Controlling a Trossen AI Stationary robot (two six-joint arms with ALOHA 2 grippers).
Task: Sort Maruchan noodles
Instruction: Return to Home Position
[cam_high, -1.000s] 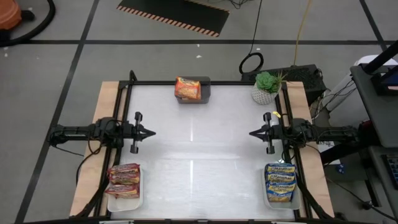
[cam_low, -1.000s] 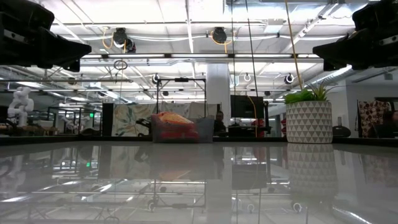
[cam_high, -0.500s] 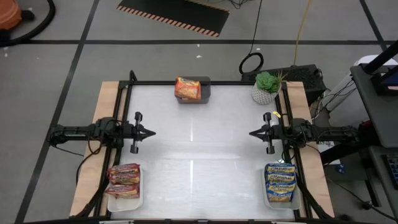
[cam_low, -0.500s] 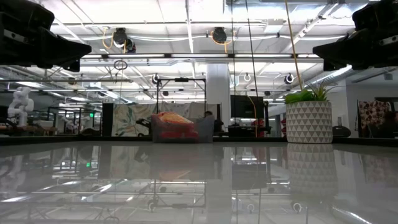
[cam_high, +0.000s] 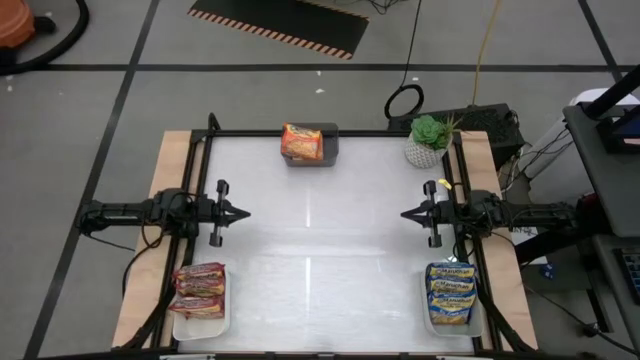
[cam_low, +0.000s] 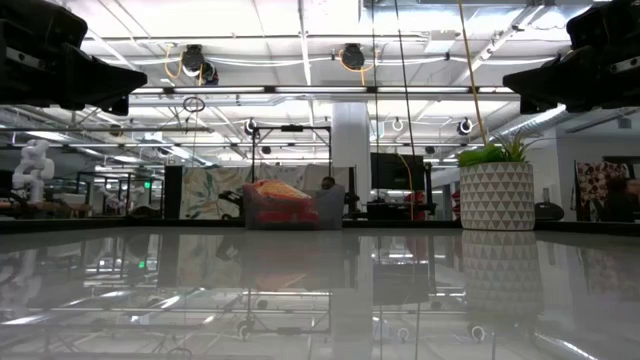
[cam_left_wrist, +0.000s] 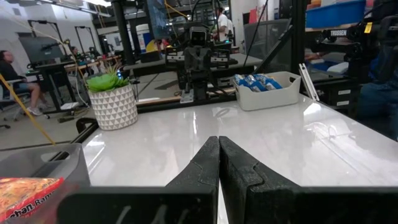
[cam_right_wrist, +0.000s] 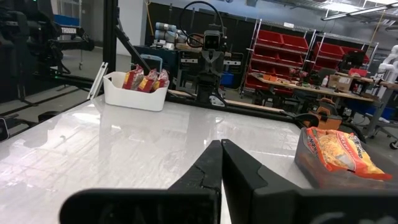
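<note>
1. Plainly, the Maruchan noodles are lying in three groups in the high view. The orange packets (cam_high: 301, 141) are sitting in the grey bin (cam_high: 333, 146) at the upper middle of the table (cam_high: 320, 250). The red packets (cam_high: 199, 288) are lying overlapped in the lower-left white tray (cam_high: 200, 323), and the blue-and-yellow packets (cam_high: 450, 292) are lying likewise in the lower-right white tray (cam_high: 432, 323).
2. At the middle left of the frame the left gripper (cam_high: 240, 212) is hanging just inside the table's edge. Its fingers are pressed together along their length and are holding nothing.
3. Mirroring it at the middle right, the right gripper (cam_high: 408, 214) is likewise closed and empty, well apart from every packet.
4. No packet is showing loose on the bare tabletop, so the sorting is looking finished and both arms are looking parked.
5. As for handling, each packet is probably light, with a brittle noodle block inside slick, crinkly film. It is likely to slide on the glossy table and over its neighbours.
6. A hold across the short width, on the firm block and not on the loose sealed ends, is looking safest. The squeeze should be gentle, since the noodles may crack.
7. Where packets are overlapping, the topmost one is offering the freest edge. The bin's walls are leaving the fingers less room than the shallow trays.
</note>
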